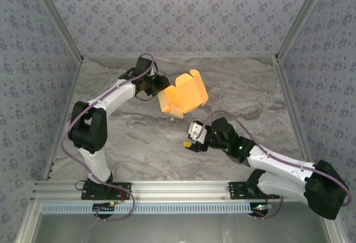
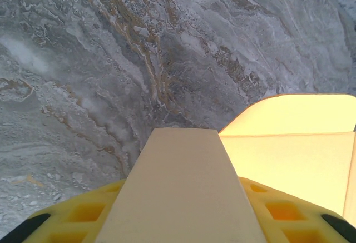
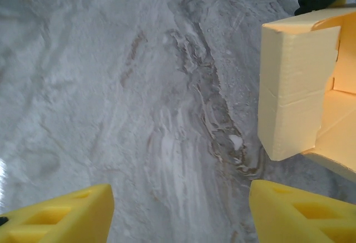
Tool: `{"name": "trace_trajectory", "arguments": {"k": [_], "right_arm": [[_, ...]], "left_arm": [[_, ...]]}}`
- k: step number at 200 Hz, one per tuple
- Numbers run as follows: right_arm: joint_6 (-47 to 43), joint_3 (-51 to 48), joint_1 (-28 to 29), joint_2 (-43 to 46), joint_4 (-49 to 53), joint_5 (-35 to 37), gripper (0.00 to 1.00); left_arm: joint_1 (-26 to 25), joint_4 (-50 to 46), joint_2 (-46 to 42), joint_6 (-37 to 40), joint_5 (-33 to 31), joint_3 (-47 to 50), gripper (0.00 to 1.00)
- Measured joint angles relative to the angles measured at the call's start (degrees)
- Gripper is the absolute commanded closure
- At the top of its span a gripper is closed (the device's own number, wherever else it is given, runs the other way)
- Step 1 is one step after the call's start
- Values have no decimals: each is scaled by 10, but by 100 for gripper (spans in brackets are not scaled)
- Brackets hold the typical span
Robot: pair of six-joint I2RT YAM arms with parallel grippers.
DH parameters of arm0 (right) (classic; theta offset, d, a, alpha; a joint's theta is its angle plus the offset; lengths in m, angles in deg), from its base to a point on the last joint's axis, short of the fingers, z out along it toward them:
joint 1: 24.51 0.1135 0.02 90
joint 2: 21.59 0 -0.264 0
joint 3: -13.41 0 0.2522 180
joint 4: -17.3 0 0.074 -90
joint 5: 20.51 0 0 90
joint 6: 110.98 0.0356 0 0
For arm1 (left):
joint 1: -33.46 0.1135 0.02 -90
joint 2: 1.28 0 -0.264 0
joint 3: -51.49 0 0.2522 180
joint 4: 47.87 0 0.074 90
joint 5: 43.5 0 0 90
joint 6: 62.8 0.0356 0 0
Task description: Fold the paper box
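- The left hand point(image 1: 157, 89) was closed on one flap of the paper box point(image 1: 183, 94) and held it near the middle of the tabletop point(image 1: 128, 143). I could not tell whether its lower edge touched the surface.
- The box was partly folded, with some walls already standing.
- The right hand point(image 1: 193, 137) was wide and empty, near the box but apart from it.
- In my judgement, the step in hand was to press a loose wall inward. For this the right hand should meet the flap squarely and push slowly along the crease, with a firm left grip, so that the thin card does not slip or buckle.
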Motion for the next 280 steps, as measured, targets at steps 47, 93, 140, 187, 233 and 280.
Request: {"name": "trace_trajectory", "arguments": {"k": [47,93,140,187,233,280], "right_arm": [[-91,45,1,-106,-97,43,39],[-115,104,1,-198,-136,72,52],[-120,150,-8,-249,-133,78,64],[-124,198,-17,-282,-80,61,70],[-129,224,-47,-294,-30,-35,68],[-134,268,-52,-336,16,-87,60]], "left_arm": [[-2,8,-19,-41,0,53,67],[-4,11,-42,-53,0,73,67],[-4,12,-45,-53,0,76,67],[-1,23,-45,-50,-7,81,67],[-1,25,-47,-46,-3,92,68],[-3,24,-54,-29,-7,101,68]]}}
